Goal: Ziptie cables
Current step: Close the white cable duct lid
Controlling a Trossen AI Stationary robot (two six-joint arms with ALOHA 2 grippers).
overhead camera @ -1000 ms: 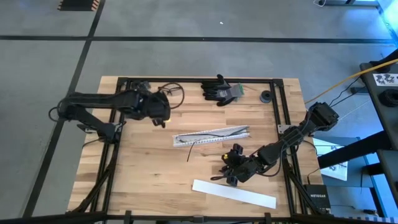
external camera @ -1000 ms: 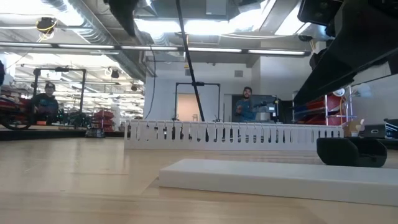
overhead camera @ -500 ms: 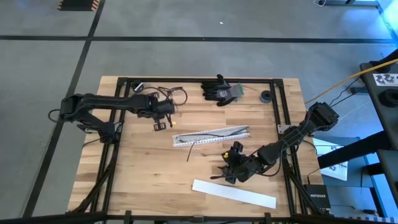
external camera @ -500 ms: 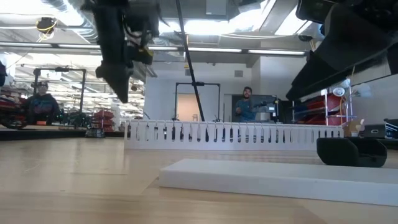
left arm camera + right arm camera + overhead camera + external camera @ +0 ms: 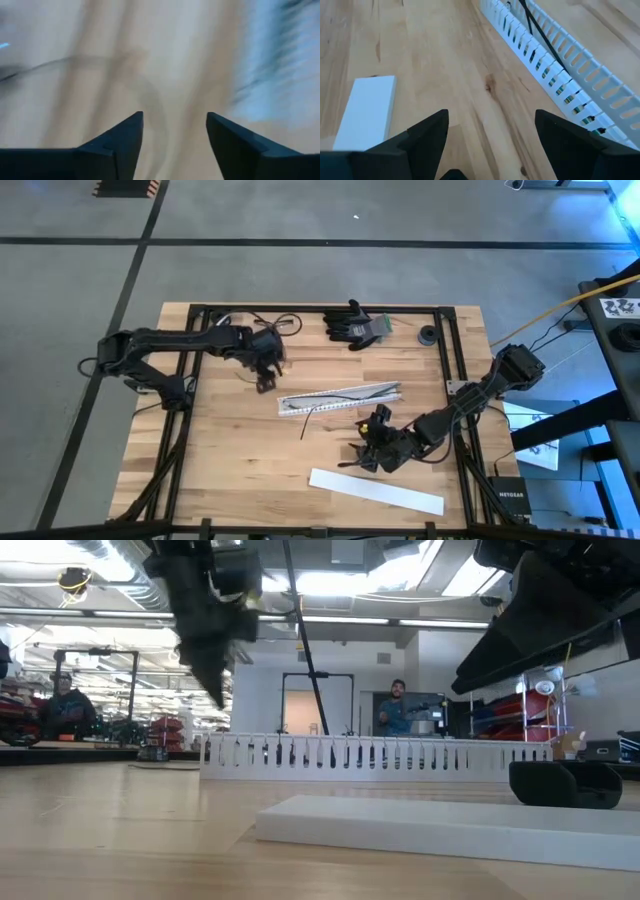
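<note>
A white perforated strip (image 5: 340, 396) lies mid-table. Thin pale cables (image 5: 580, 107) show through its slots. A thin black ziptie (image 5: 308, 420) sticks out of the strip's left part onto the wood and crosses the strip's wall (image 5: 540, 35) in the right wrist view. My left gripper (image 5: 265, 377) points down over bare wood to the left of the strip and is open (image 5: 175, 117) with nothing between its fingers. My right gripper (image 5: 365, 448) hovers open (image 5: 492, 117) on the strip's near side, slanting down toward it.
A flat white strip (image 5: 376, 491) lies near the front edge, by the right gripper. Black gloves (image 5: 352, 323), a loop of black cord (image 5: 277, 326) and a small round black part (image 5: 428, 335) sit along the far edge. People stand beyond the table (image 5: 398, 705).
My left gripper has come down from high above the table and tipped over until it points steeply down. It has then drifted a little toward the perforated strip. My right gripper has kept its place.
</note>
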